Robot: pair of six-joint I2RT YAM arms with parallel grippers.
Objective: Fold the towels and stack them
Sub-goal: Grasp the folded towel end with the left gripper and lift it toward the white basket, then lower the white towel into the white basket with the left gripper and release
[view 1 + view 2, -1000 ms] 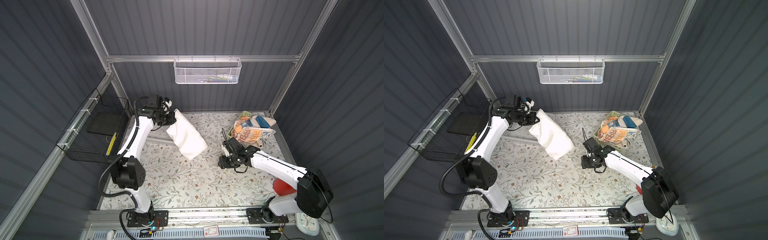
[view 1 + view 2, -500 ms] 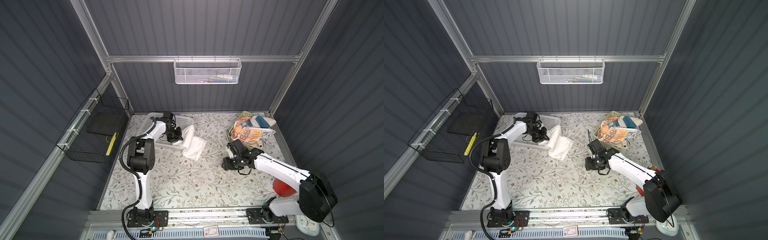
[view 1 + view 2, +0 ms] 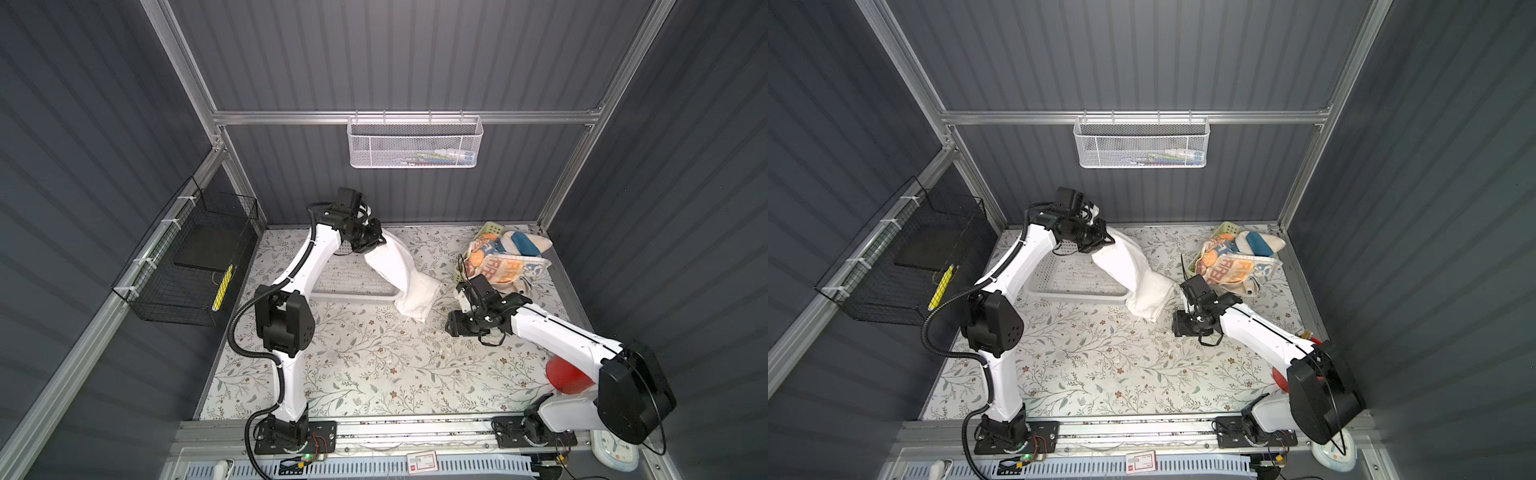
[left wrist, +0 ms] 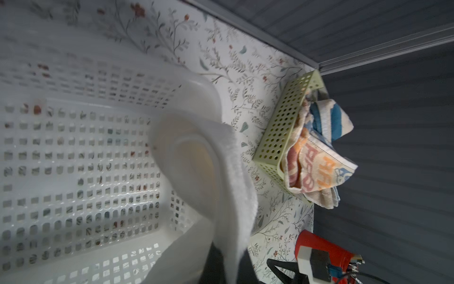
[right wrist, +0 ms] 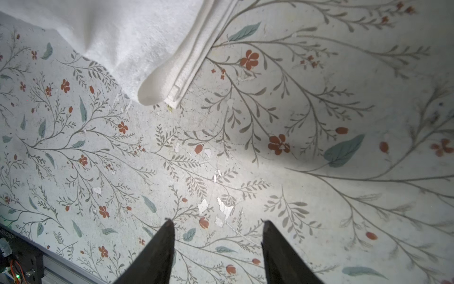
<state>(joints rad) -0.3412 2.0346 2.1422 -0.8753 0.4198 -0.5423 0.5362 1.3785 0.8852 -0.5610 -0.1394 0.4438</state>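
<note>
The left pincer (image 3: 368, 241) is clamping tight on one end of the white towel (image 3: 399, 266) and holding it raised over the white basket (image 3: 353, 296). The cloth is slanting down, and its doubled lower end is resting on the desk (image 3: 374, 365) just beside that basket's near corner. The right pincer (image 5: 217, 223) is hovering low near that end, its jaws standing partly apart and gripping nothing. The main risk is coming from the single grip: the towel is hanging as a bunched tube, so it is likely to be laid down creased or twisted instead of flat. The trailing end could also be dragging against the basket rim and shifting the basket. If the right pincer is closing on the doubled corner, it may be catching both layers, or only the hem, and locking the fold in. Counting: two arms and two pincers are working; one white towel is in hand; the coloured towels (image 3: 503, 262) are spilling from the green basket (image 3: 490, 227), seemingly three, though their folds are hiding the borders; two plastic baskets are standing on the desk.
</note>
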